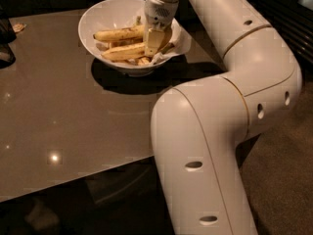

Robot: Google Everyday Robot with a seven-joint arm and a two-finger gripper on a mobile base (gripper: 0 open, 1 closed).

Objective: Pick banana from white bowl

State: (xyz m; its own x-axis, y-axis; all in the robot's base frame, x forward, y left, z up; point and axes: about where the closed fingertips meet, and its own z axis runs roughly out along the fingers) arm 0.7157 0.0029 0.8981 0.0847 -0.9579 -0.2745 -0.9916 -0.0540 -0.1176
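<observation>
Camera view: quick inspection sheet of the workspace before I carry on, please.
Surface: glossy brown table, with light glare spots.
Job's things: white bowl near the table's far edge; bananas lying inside it.
Clutter: dark object at the left edge; small scrap near it.
Gripper: gripper down inside the bowl, at the bananas' right ends.
Cables: nothing seen.
Surroundings: carpet floor on the right; dark background.

Dim; table (73,121) glare spots; pincer (155,45) lit in white bowl (98,13).
</observation>
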